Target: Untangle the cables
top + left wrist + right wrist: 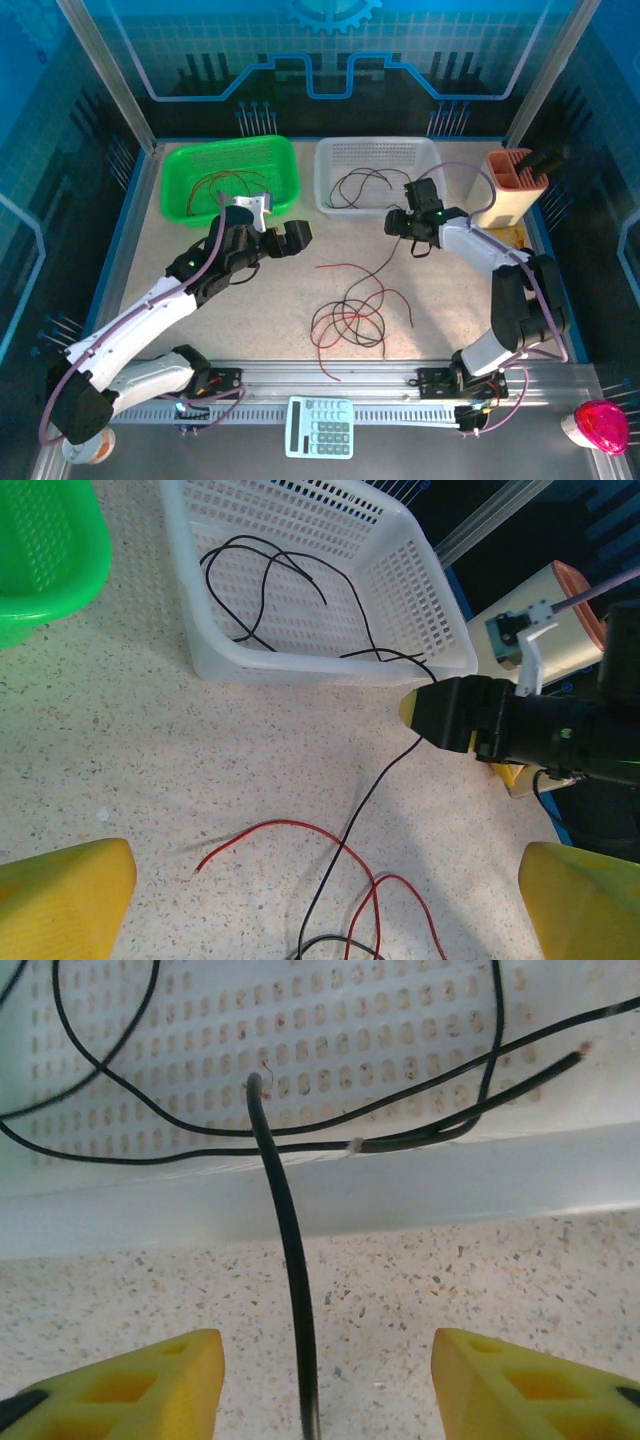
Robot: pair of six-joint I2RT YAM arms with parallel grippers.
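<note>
Cables (350, 312): a loose red-and-black tangle on the table (450, 300), between the two grippers and nearer the arm bases than either pair of fingers. One black cable (285, 1250) comes up out of it, passes between the right gripper (325, 1370) fingers (130, 1380) and runs on ahead of them across the near rim of the white basket (480, 1195). The right fingers are spread; the cable sits in the gap, touching neither pad as far as shows. More black cables lie inside that basket, beyond the fingertips. The left gripper (325, 880) fingers (60, 900) are spread wide above the table. A red cable (270, 827) and the same black one cross the gap just ahead of the tips. Further ahead is the right gripper's yellow tip, just beside the basket's near wall. The green basket (175, 165) is ahead and left of the left fingers, with a few red and dark wires in it. A tan holder (510, 190) stands to the right of the right fingers. A calculator (320, 427) lies at the near edge between the arm bases.
</note>
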